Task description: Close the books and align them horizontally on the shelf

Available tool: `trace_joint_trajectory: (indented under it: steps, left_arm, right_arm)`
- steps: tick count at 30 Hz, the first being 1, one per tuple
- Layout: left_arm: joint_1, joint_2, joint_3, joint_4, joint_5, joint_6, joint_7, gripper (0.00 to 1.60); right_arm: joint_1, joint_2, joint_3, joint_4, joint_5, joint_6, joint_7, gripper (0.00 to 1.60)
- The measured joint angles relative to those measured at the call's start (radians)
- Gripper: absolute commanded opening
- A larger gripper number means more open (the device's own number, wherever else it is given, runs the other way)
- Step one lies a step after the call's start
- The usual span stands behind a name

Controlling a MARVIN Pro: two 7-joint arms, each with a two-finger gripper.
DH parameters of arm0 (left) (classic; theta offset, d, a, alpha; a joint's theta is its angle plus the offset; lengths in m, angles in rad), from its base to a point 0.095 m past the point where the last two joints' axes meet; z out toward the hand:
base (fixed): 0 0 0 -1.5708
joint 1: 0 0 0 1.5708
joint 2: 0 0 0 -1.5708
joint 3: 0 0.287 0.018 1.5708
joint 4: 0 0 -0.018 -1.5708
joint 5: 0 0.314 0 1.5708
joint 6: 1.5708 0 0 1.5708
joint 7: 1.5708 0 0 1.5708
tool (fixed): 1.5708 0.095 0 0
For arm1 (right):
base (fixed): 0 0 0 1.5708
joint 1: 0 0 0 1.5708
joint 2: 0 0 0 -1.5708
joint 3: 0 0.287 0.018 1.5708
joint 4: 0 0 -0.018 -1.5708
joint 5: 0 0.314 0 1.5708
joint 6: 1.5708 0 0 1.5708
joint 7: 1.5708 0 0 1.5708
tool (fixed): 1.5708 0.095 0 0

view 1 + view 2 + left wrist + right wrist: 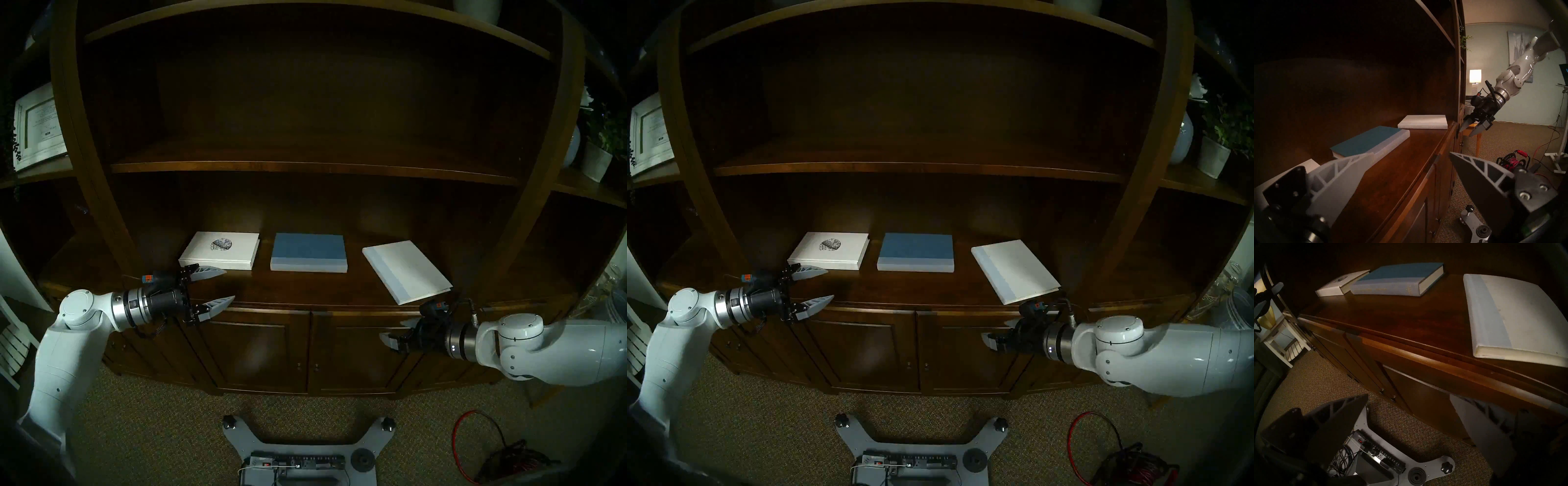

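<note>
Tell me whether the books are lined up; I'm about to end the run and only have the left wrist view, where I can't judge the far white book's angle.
Observer: Not lined up. In the head view the plain white book lies skewed, turned out of line with the blue book.
Operator: And the book hidden behind my finger?
Observer: The emblem book is closed, cover up, nearly parallel to the blue one.
Operator: Where is the right gripper relative to the skewed one?
Observer: The right gripper hangs open below the shelf edge, just under that book's near corner.
</note>
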Motion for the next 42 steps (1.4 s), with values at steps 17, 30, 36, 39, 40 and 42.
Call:
trace_joint_trajectory:
  steps: [17,30,36,39,40,42]
  left_arm:
    - [-0.021,-0.11,0.103,-0.133,0.016,0.086,0.17,1.6]
    - [-0.027,-0.145,0.124,-0.177,0.076,0.154,0.295,1.6]
    - [-0.037,-0.155,0.129,-0.178,0.076,0.179,0.303,1.6]
    - [-0.038,-0.156,0.129,-0.179,0.076,0.183,0.304,1.6]
    - [-0.039,-0.157,0.129,-0.179,0.076,0.184,0.304,1.6]
    - [-0.04,-0.158,0.129,-0.179,0.076,0.185,0.303,1.6]
  right_arm:
    - [0.001,0.0,0.0,0.0,0.0,0.0,0.0,1.6]
    - [0.001,0.0,0.0,0.0,0.0,0.0,0.0,1.6]
    - [0.001,0.0,0.0,0.0,0.0,0.0,0.0,1.6]
    - [0.001,0.0,0.0,0.0,0.0,0.0,0.0,1.6]
    - [0.001,0.0,0.0,0.0,0.0,0.0,0.0,1.6]
    - [0.001,0.0,0.0,0.0,0.0,0.0,0.0,1.6]
